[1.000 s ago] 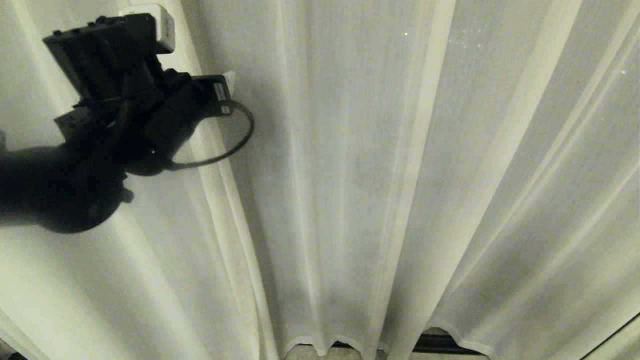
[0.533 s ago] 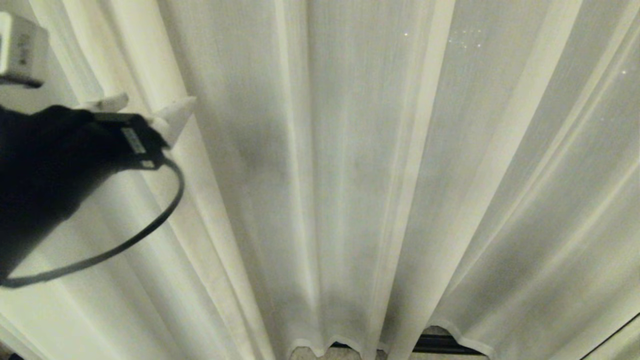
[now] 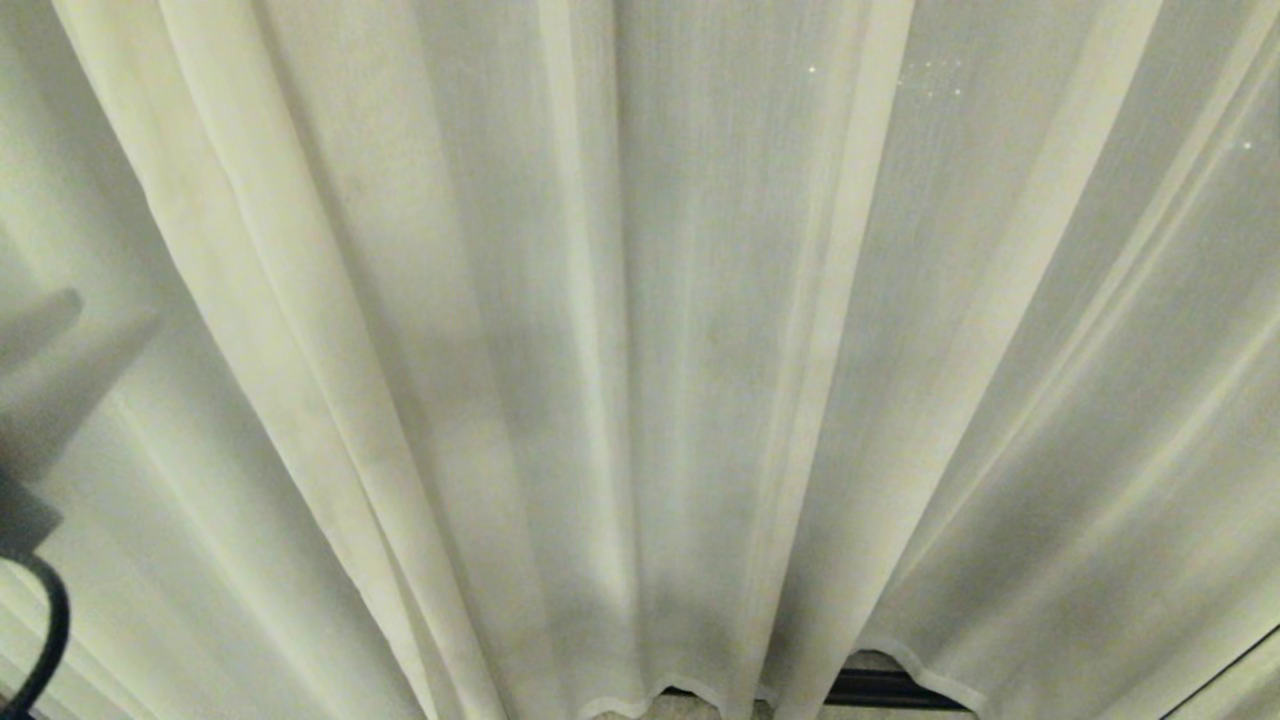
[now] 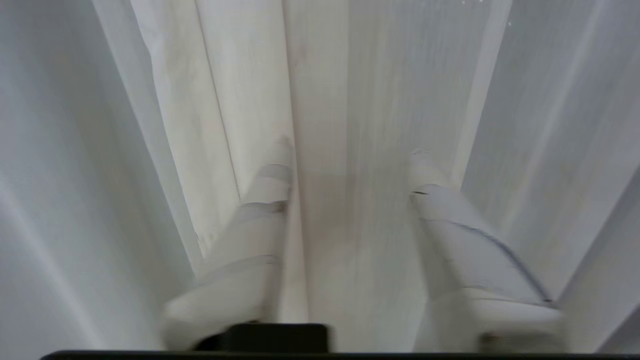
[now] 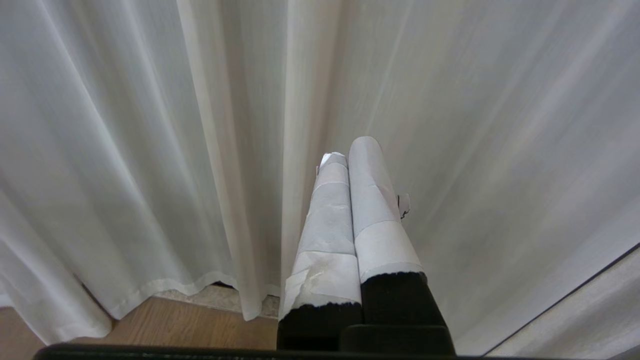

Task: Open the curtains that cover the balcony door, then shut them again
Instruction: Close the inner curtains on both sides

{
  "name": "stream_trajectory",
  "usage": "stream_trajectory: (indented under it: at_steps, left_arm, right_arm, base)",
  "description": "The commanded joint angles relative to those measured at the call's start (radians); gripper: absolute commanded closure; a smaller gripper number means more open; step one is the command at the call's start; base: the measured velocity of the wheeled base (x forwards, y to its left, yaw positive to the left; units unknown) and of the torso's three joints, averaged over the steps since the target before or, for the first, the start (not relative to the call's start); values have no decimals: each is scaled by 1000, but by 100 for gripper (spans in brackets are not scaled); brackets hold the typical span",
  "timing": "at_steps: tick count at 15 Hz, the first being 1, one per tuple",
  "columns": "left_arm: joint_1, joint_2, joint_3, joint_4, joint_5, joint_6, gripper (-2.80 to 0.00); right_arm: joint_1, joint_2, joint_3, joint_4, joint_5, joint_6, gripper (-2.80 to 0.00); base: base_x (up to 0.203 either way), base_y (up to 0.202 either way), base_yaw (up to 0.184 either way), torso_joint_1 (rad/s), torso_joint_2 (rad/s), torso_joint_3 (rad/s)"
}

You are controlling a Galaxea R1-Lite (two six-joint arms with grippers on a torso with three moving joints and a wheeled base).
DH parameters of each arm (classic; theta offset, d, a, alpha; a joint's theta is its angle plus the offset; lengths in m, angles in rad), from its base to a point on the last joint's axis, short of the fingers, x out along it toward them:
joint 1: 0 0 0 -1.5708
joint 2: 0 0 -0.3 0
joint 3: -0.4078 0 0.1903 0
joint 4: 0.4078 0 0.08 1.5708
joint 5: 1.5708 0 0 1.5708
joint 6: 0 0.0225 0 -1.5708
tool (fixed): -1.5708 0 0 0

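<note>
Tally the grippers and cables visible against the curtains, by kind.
White-taped grippers: 2, the left gripper open, the right gripper shut.
Thin black cable loop: 1, at the head view's lower left edge.
Total: 3.

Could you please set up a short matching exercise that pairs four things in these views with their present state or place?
Things:
1. left gripper
2. right gripper
3. curtains
4. wooden floor

States or places:
A. hanging drawn across the whole head view in vertical folds
B. fingers pressed together, nothing between them
C. showing below the hem in the right wrist view
D. fingers apart, with a fold of fabric in the gap

Pairs: 1-D, 2-B, 3-A, 4-C
</note>
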Motion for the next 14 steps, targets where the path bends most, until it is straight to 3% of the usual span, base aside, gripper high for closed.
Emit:
stream_trajectory:
  at_steps: [1,4,10,12,14]
  left_arm:
    - [1,-80,9,16,3,-1,0]
    - [14,-119,35,28,4,-5,0]
    - [202,-355,176,197,-29,-55,0]
    - [314,-389,233,200,-101,-60,0]
    - [456,-433,304,201,-250,-66,0]
  right_arm:
    - [0,2,0,0,0,-1,0]
    - [0,2,0,0,0,-1,0]
    - [1,2,0,0,0,-1,0]
    - [0,2,0,0,0,-1,0]
    - [0,2,0,0,0,-1,0]
  base:
    - [0,0,0,0,0,0]
    - [0,0,0,0,0,0]
    - [0,0,0,0,0,0]
    - [0,0,0,0,0,0]
    - [0,0,0,0,0,0]
